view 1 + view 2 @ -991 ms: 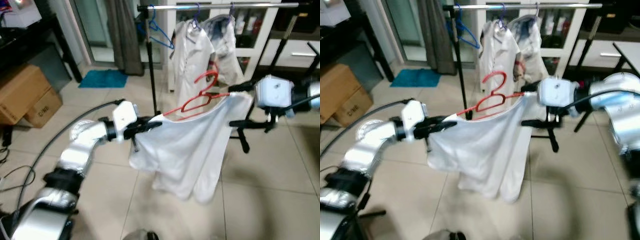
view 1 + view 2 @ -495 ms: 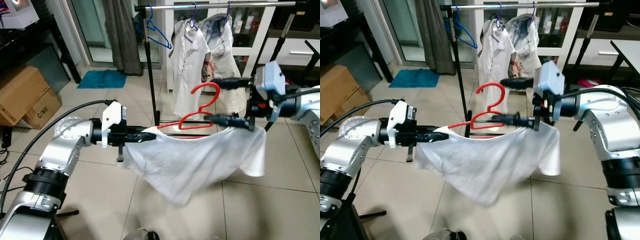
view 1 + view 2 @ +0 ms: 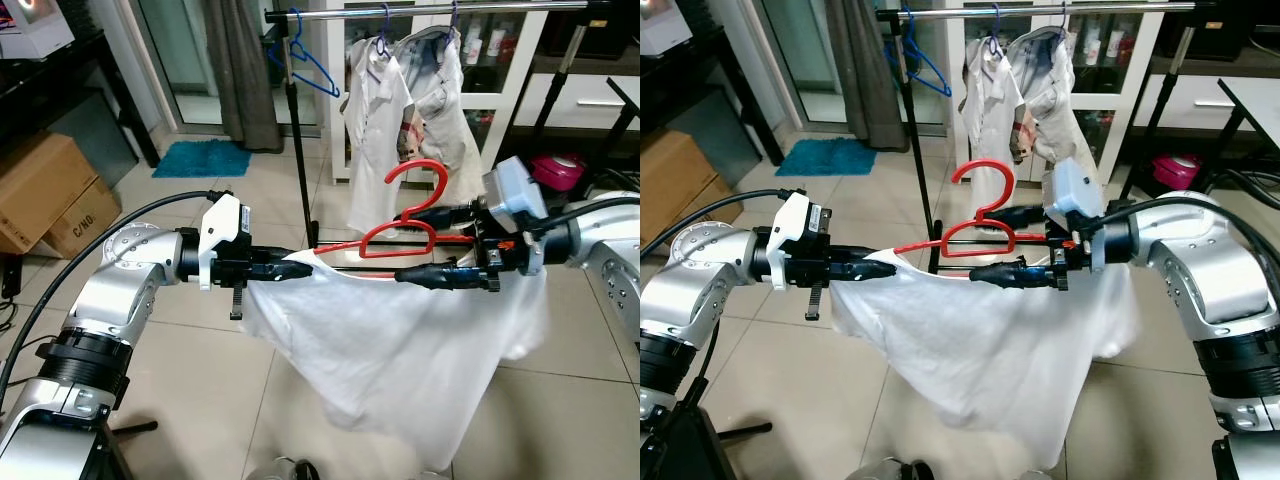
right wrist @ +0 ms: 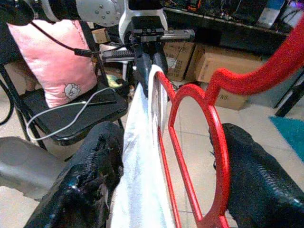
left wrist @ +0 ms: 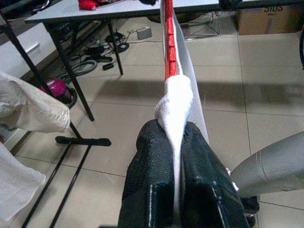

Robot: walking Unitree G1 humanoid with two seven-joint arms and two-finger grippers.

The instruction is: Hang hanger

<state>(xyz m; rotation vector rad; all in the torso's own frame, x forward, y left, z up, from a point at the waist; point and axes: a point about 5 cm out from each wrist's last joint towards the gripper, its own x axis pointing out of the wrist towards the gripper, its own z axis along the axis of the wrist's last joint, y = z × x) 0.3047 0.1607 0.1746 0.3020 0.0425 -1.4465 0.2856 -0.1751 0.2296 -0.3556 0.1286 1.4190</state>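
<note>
- My left hand [image 3: 290, 268] is clamped on one shoulder of the white shirt [image 3: 400, 350], right at the end of the red hanger [image 3: 405, 215].
- My right hand [image 3: 425, 245] has its fingers spread: one lies above the hanger's bar, the other under it against the cloth.
- Hanger is held level between both hands above the tiled floor [image 3: 210, 390]; shirt drapes down from it.
- Beyond: clothes rack [image 3: 440, 8] with two light garments [image 3: 405, 90] and a blue hanger [image 3: 305, 55] on the rail.
</note>
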